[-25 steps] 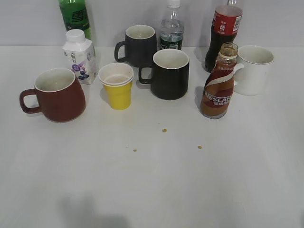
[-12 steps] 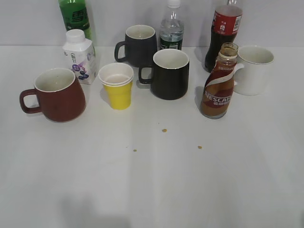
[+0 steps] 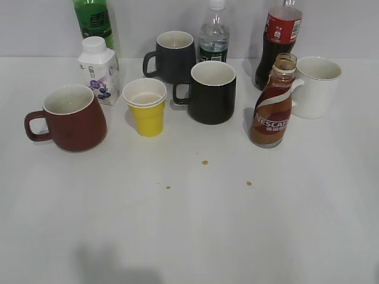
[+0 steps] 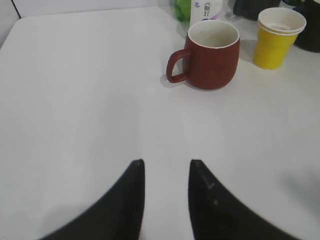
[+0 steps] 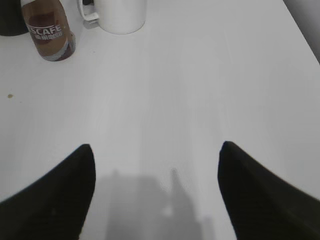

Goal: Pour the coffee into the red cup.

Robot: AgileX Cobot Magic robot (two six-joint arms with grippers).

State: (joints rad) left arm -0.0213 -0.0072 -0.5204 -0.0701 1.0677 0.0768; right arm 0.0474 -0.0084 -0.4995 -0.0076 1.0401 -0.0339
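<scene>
The coffee bottle [image 3: 272, 109], brown with a NESCAFE label and no cap, stands upright right of centre; it also shows at the top left of the right wrist view [image 5: 49, 31]. The red cup [image 3: 72, 119] stands upright at the left, handle to the left, and shows in the left wrist view [image 4: 210, 49]. Neither gripper shows in the exterior view. My left gripper [image 4: 166, 162] is open with a narrow gap and empty, well short of the red cup. My right gripper [image 5: 156, 146] is wide open and empty, over bare table short of the bottle.
A yellow paper cup [image 3: 145, 107], two black mugs [image 3: 210, 92] [image 3: 173, 56], a white mug [image 3: 316, 86], a white carton [image 3: 99, 70], a green bottle [image 3: 93, 21], a clear water bottle [image 3: 213, 35] and a cola bottle [image 3: 277, 41] crowd the back. Small crumbs [image 3: 205, 162] lie mid-table.
</scene>
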